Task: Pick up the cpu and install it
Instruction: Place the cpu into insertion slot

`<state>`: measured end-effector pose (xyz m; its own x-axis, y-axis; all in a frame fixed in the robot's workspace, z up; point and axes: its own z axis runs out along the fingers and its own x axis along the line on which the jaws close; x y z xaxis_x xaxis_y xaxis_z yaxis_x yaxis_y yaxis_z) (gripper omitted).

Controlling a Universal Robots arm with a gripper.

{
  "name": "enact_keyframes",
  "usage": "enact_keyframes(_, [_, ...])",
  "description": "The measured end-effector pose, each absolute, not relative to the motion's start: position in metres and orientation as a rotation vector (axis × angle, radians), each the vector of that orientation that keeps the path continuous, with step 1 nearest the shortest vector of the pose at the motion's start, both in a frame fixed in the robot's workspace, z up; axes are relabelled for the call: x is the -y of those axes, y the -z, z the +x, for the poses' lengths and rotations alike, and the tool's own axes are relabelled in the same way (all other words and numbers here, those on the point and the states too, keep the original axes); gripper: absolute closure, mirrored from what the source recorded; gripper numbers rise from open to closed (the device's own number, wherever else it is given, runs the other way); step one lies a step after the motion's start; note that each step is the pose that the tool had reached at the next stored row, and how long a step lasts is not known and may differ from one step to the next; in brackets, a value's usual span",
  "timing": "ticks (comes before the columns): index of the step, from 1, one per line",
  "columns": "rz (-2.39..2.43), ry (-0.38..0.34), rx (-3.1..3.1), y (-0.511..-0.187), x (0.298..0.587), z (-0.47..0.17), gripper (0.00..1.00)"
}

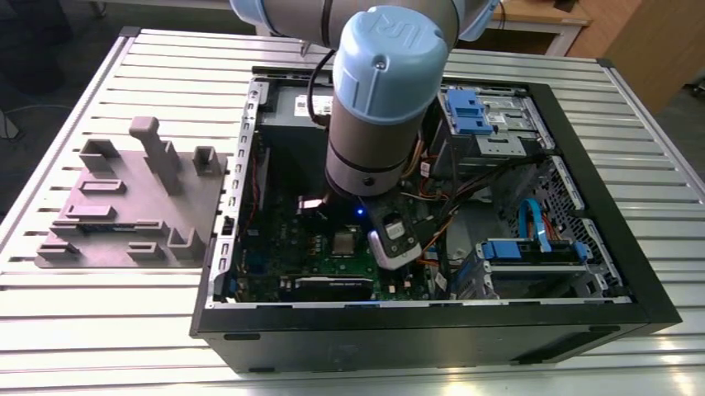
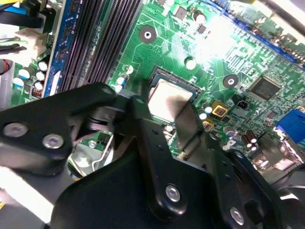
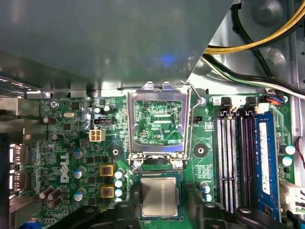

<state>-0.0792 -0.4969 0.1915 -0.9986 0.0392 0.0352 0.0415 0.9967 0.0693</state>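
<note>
Gripper (image 2: pixel 164 112): fingers apart, straddling the socket (image 3: pixel 158 174). Cpu (image 3: pixel 159 202): lay flat within the socket; retention frame (image 3: pixel 157 119) stood open beside it.

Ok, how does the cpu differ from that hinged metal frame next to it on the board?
The cpu is a solid silvery-grey square. The hinged frame is an open window with the green board showing through it. The cpu lies flat, while the hinged frame is swung open, away from it. The cpu's top is plain, but the hinged frame's edges are notched and tabbed. Both are bare metal, but the hinged frame looks wider.
</note>
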Motion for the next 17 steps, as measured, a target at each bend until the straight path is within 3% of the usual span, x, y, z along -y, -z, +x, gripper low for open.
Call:
enact_keyframes(3, [-0.063,0.109,3.105,-0.1913,0.4974,-0.0791,0.59])
enact_keyframes(17, [-0.064,0.120,3.105,-0.1913,0.4993,-0.0811,0.59])
